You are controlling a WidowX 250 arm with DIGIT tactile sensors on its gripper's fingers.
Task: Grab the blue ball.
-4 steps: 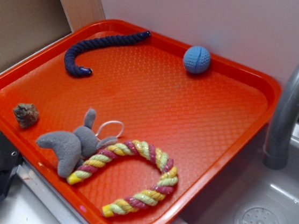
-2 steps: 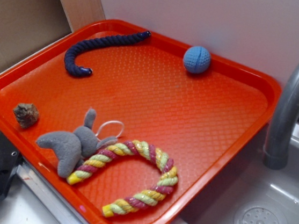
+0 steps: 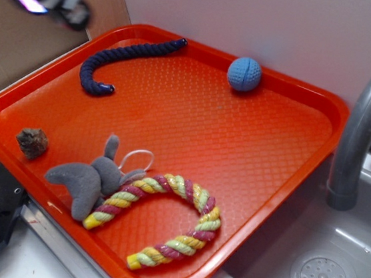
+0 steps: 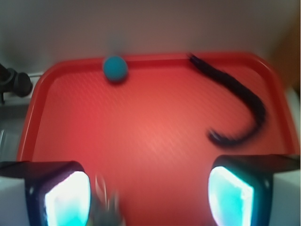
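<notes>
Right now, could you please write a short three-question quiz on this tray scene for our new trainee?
1. True or false: the gripper is holding the blue ball.
2. What lies along the orange tray's far-left rim? A) navy rope B) grey plush C) brown lump
3. Which item overlaps the striped rope ring?

Key: 1. False; its fingers are apart and empty. 2. A. 3. The grey plush toy.

You're looking at a glossy orange plastic tray (image 3: 270, 162) with a fine pebbled texture. The blue ball (image 3: 244, 74) looks matt and rubbery, dimpled in a grid. The navy rope piece (image 3: 124, 55) and striped rope ring (image 3: 176, 222) are twisted cotton-like cord; the grey plush toy (image 3: 87, 181) is soft fleece. The faucet (image 3: 360, 132) looks smooth grey plastic.
</notes>
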